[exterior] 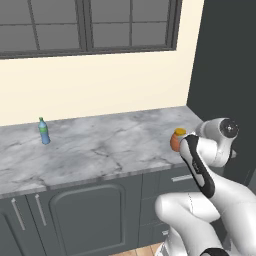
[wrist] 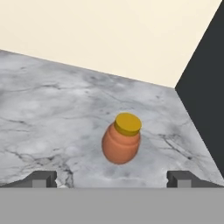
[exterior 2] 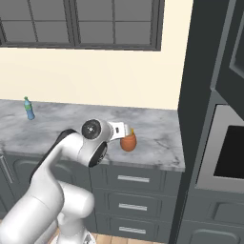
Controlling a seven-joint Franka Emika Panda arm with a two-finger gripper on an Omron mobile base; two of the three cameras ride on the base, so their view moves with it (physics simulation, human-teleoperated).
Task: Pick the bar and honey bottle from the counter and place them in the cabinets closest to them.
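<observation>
The honey bottle [wrist: 122,139] stands upright on the counter [wrist: 52,113], near the right end by the tall dark wall. In the hand view, the gripper [wrist: 112,178] is open wide, with one dark fingertip [wrist: 41,178] far to each side, and the bottle sits ahead between them, not touched. The right base view shows the bottle [exterior 2: 127,141] just past the hand, close to the front edge, and an oven [exterior 2: 228,152] in the dark wall. The left base view shows the bottle [exterior: 177,138] half hidden by the arm, and a small blue bottle [exterior: 44,131] standing far off to the left
</observation>
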